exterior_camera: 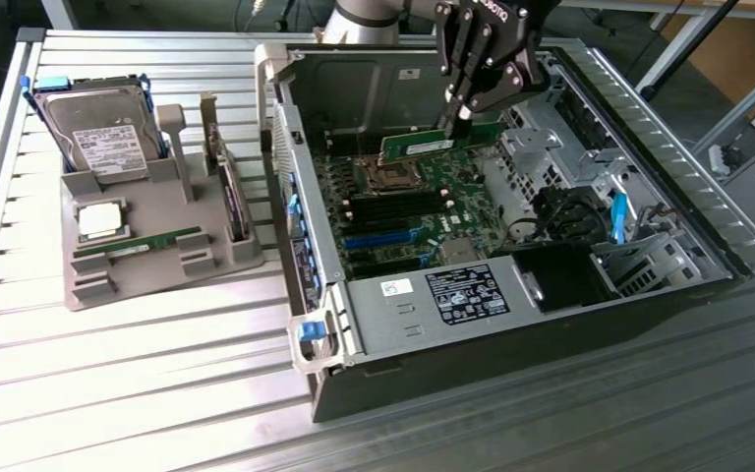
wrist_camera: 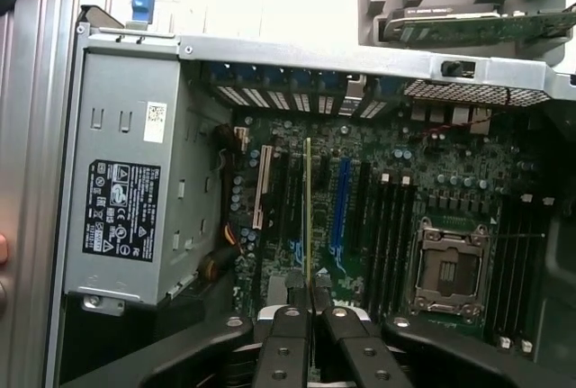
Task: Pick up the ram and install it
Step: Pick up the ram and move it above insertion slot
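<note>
While aloft, ram above motherboard.

Exterior cam high, angled down over whole PC case; wrist cam close, looking into it; both catch motherboard.

**Readable markings: almost none**

- Gripper: white capitals on the black body, upside down and cut off at the picture's edge. Only "OBOTI" can just be made out.
- Power supply, in a corner of the case: black label with white print and rows of symbols, too small to read. White sticker with a code, unreadable.
- Hard drive: white label, print illegible.
- Ram: white strip, print illegible.
</note>
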